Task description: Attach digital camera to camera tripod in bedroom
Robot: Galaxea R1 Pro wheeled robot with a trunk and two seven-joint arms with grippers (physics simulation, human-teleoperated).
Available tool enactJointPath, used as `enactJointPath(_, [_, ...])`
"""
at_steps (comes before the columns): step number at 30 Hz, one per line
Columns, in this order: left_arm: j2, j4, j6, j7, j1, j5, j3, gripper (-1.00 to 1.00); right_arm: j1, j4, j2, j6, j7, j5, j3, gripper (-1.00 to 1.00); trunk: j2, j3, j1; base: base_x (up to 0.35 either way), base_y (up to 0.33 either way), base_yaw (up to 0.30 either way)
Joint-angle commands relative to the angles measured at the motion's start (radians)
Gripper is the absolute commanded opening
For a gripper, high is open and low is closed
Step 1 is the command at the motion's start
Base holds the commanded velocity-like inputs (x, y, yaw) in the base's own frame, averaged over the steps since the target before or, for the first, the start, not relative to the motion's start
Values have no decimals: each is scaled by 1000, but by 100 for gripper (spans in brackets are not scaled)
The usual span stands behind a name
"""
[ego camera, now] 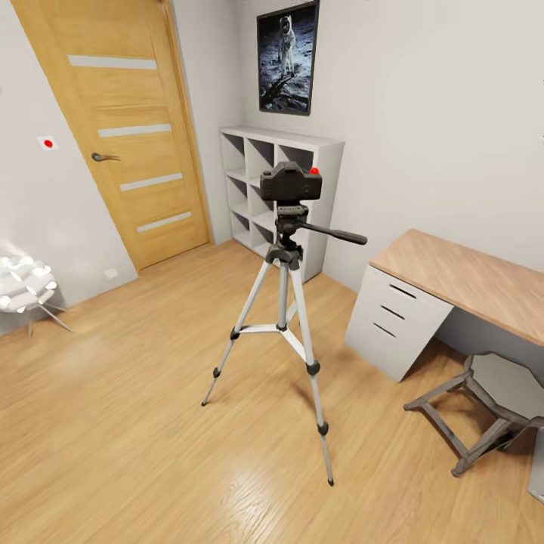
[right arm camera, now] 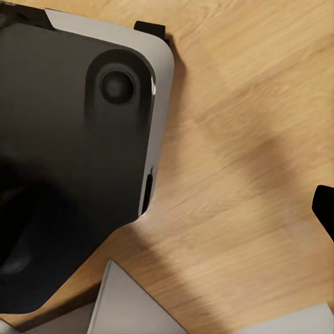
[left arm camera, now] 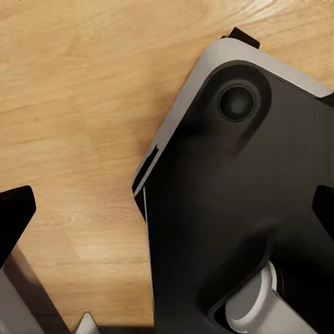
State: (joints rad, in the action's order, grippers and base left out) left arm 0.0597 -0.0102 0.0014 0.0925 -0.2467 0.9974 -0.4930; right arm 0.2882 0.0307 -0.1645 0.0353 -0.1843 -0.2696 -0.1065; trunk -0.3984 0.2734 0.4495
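Three silver legs held the camera tripod (ego camera: 285,302) at frame centre, the digital camera (ego camera: 291,182) seated on its head. Whether either gripper was open could not be told.

The head camera looks forward and down from standing height across the bedroom at the camera tripod (ego camera: 285,302) near the middle, while both wrist cameras point straight down, close over the robot's dark base (left arm camera: 236,209) (right arm camera: 69,153), sharing with it only the light wood floor (ego camera: 136,453) (left arm camera: 76,104) (right arm camera: 250,139).
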Motion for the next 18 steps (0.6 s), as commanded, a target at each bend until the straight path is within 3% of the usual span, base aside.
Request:
enactJointPath(1, [0, -1, 0, 4, 0, 7, -8, 100, 1, 3, 0, 3, -2, -9, -9, 100, -2, 0, 1, 0, 0, 0])
enactJointPath(18, [0, -1, 0, 4, 0, 6, -9, 100, -32, 3, 2, 6, -2, -8, -9, 100, -2, -27, 1, 0, 0, 0])
